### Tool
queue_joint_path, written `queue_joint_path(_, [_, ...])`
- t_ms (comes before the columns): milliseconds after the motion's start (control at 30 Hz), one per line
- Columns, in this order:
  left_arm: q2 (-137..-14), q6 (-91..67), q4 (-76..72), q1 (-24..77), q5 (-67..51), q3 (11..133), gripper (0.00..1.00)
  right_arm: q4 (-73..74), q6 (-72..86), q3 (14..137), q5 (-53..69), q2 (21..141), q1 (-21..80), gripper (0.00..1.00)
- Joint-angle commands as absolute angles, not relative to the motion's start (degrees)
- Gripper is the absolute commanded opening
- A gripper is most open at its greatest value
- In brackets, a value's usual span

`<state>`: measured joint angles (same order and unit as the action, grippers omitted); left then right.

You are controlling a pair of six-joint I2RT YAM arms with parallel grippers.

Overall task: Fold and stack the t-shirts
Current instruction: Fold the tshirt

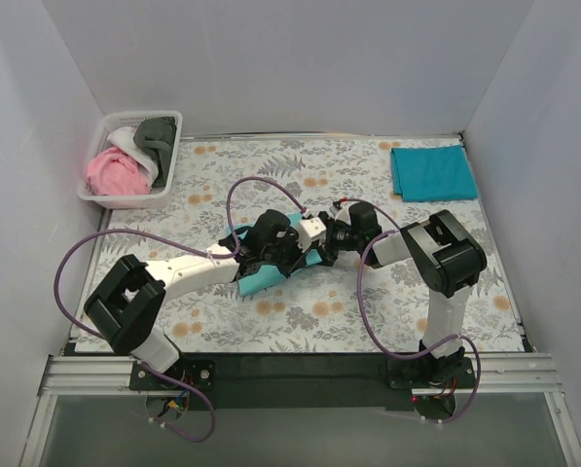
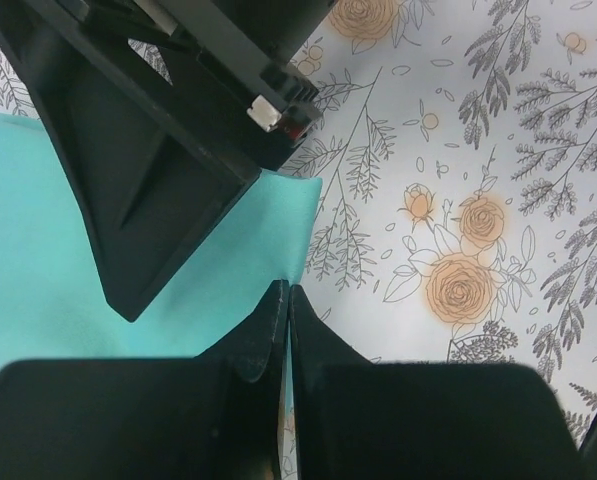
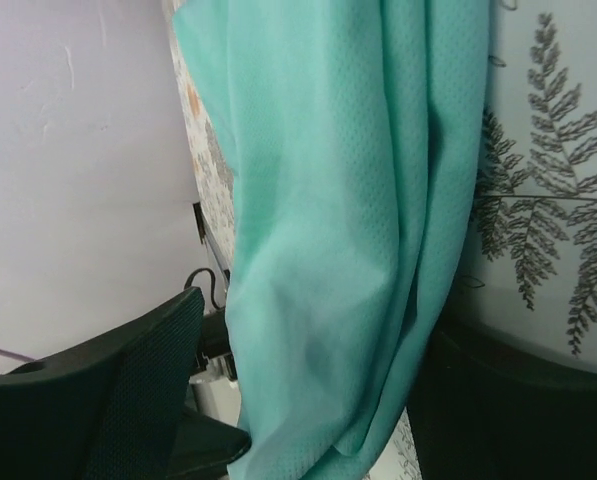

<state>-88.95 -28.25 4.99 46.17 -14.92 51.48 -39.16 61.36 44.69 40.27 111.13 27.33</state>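
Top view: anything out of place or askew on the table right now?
Only the mint-turquoise fabric t-shirt: it lies diagonal and bunched under the left claw and right claw, unlike the flat folded teal-blue t-shirt at the far right. Nothing looks spilled or damaged.

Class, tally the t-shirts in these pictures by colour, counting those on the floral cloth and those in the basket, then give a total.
mint-turquoise t-shirt: 1
teal-blue t-shirt: 1
pink t-shirt: 1
white t-shirt: 1
dark grey t-shirt: 1
Total: 5
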Motion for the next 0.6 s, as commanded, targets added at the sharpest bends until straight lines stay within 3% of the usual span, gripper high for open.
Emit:
queue_joint_path(0, [-89.56,-30.58,2.64,45.70,-16.43,53.61,0.00,-37.35,62.66,44.47,32.35,114.08,28.21,0.68])
queue_joint_path(233, [-90.97,-31.82,2.02,45.62,-17.14,54.05,0.00,-37.27,62.41,46.76,29.27,116.72,28.48,0.64])
queue_joint_path(333, [-91.14,-31.90,1.85,45.53,-17.66,53.96,0.00,-37.35,61.09,47.63,28.39,117.16,28.65,0.53])
queue_joint_path(433, [-91.23,-31.99,1.50,45.53,-17.93,53.96,0.00,-37.27,59.16,48.60,27.78,117.60,28.74,0.41])
queue_joint_path(567, [-90.79,-32.17,2.02,45.35,-18.11,54.23,0.02,-36.22,53.10,50.18,27.68,117.77,28.30,0.02])
